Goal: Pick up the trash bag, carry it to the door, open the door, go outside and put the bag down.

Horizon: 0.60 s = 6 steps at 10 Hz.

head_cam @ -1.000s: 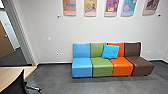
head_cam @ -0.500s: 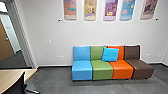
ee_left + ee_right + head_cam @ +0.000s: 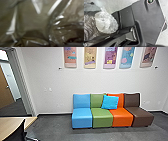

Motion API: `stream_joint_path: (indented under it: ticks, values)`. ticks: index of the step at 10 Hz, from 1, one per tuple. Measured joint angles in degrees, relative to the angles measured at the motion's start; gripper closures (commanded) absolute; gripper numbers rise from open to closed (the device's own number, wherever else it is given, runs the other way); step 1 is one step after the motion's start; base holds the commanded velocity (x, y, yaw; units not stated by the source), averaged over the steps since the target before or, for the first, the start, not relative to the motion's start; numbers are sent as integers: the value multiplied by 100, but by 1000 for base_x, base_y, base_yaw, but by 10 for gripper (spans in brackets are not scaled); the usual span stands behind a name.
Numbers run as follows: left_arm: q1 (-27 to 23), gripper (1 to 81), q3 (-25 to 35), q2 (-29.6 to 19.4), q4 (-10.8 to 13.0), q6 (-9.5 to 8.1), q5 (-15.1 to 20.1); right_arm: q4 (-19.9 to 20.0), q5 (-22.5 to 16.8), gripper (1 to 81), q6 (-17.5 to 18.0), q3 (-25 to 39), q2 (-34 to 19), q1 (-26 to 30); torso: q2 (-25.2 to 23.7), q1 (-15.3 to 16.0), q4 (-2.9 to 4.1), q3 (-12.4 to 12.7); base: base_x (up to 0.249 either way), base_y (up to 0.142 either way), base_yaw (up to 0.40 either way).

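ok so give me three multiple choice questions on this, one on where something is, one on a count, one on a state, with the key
1. In the head view, where is the bright blue cushion?
A. on the desk
B. where the green seat and orange seat meet
C. on the floor

2. How many posters hang on the wall?
A. two
B. three
C. five

3. In the right wrist view, how does the pale plastic look?
A. crumpled
B. pulled smooth
C. folded into a neat square

Key:
1 B: it leans on the backrests across that join.
2 C: five hang side by side in one row.
3 A: its surface is full of creases and glints.
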Motion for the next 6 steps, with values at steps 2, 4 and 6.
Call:
stream_joint_path:
  ticks: [2,4,6]
  values:
    - [0,811,-16,0,5,0,0,-34,-23,10,0,-110,110,-2,0,0,0,0,0,0,0]
    - [0,811,-13,2,7,1,0,-34,-28,10,0,-124,107,-5,0,0,0,0,0,0,0]
    - [0,811,-16,2,7,0,1,-37,-33,10,0,-124,107,-29,0,0,0,0,0,0,0]
